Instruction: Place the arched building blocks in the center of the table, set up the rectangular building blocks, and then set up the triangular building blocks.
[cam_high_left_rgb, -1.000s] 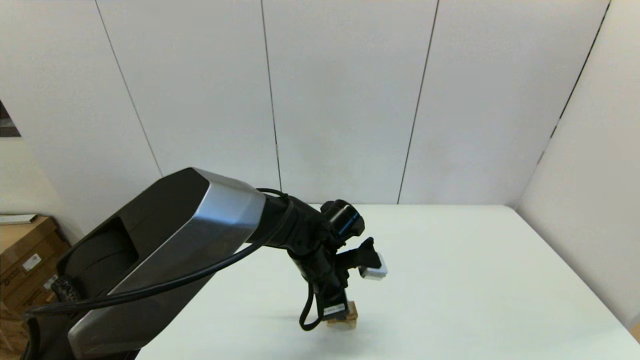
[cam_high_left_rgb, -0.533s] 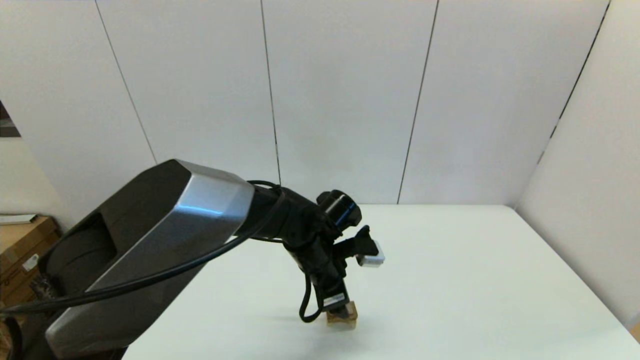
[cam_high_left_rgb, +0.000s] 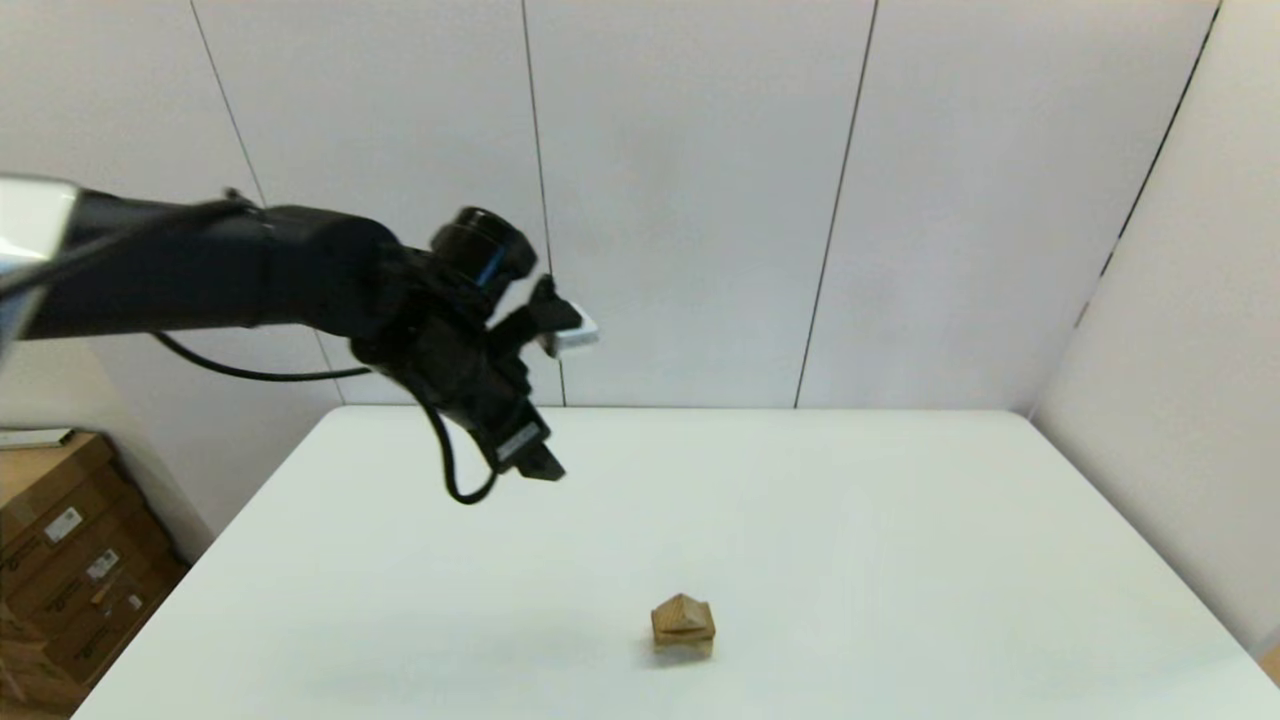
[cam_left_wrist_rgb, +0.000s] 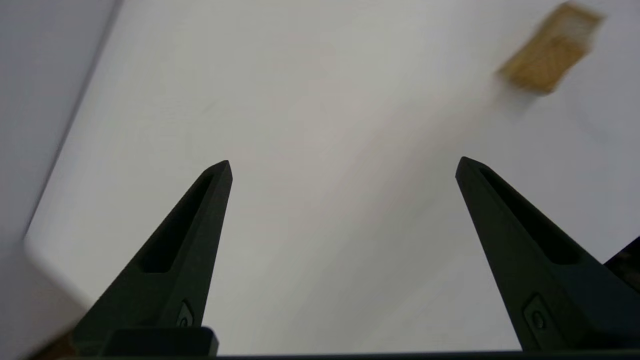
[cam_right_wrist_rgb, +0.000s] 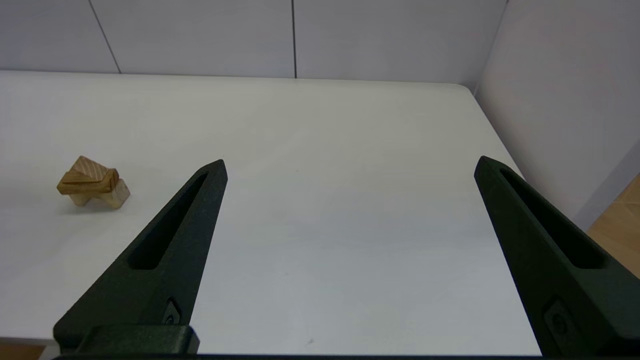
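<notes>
Left gripper (cam_high_left_rgb: 540, 468) hangs high above the table (cam_high_left_rgb: 900, 520) with fingers spread and empty, well apart from the stacked triangular building blocks (cam_high_left_rgb: 683, 616).

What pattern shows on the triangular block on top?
Tan wood with slanted grain stripes on the triangular block, clearest in the right wrist view.

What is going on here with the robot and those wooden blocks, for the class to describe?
Three wooden blocks stand stacked on the white table: the arched block at the bottom, the flat rectangular block across it, and the triangular block on top. Nothing is holding them. The left hand hangs open in the air, above the table and well away from the stack, empty. The right hand is also open and empty, off to the side of the stack. The build looks finished.
</notes>
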